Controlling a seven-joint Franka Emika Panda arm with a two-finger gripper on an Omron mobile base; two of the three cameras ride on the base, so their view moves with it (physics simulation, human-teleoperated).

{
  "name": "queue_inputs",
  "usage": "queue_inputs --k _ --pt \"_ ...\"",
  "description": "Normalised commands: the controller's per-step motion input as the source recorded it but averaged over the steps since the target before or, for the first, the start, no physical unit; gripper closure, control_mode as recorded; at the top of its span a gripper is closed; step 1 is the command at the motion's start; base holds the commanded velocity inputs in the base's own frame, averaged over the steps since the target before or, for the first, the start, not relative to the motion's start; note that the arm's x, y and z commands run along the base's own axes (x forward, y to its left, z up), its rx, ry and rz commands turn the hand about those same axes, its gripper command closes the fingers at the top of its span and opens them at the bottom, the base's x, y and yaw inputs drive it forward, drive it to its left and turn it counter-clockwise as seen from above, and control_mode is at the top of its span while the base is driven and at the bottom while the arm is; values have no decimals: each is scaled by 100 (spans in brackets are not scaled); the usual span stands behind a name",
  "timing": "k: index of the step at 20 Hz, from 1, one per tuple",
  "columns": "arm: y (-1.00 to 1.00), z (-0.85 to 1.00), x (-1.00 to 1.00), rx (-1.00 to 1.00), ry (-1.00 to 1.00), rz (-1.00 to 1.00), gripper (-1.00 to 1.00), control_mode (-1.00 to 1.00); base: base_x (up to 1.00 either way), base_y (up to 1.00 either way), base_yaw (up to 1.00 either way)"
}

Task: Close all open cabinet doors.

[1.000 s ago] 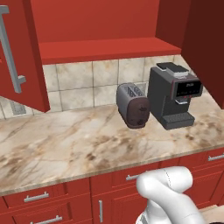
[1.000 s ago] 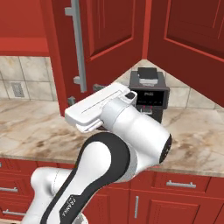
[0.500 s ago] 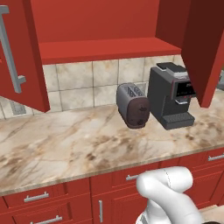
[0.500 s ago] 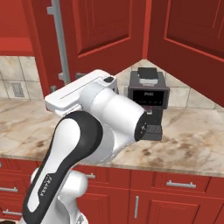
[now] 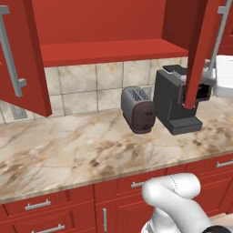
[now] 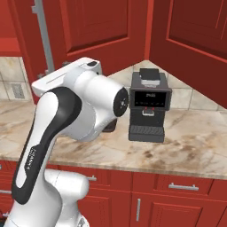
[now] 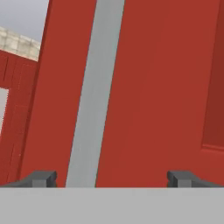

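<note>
Brightness: I see even, bright, rendered light across all three views.
Shadows: soft and faint under the dark grey toaster (image 5: 139, 109) and black coffee machine (image 5: 175, 101) on the beige marbled stone counter (image 5: 68, 154).
Glare: mild sheen on my white arm's shoulder shell (image 6: 95, 104).
Sharpness: hand view is soft and blocky up close on the glossy red cabinet door (image 7: 157, 87); I see no edge distortion.

On the counter (image 5: 68, 150) stand one toaster (image 5: 138, 109) and one coffee machine (image 5: 175, 101). Two cabinet doors hang open over it, a left door (image 5: 18, 54) and a right door (image 5: 200, 50). Each carries one long grey bar handle (image 7: 89, 96).
</note>
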Motion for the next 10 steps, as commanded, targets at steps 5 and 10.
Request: queue_inputs --k 5,10 --pt "46 0 49 -2 0 0 -100 -100 0 0 0" --pt "48 -1 55 0 1 0 -100 -100 0 0 0"
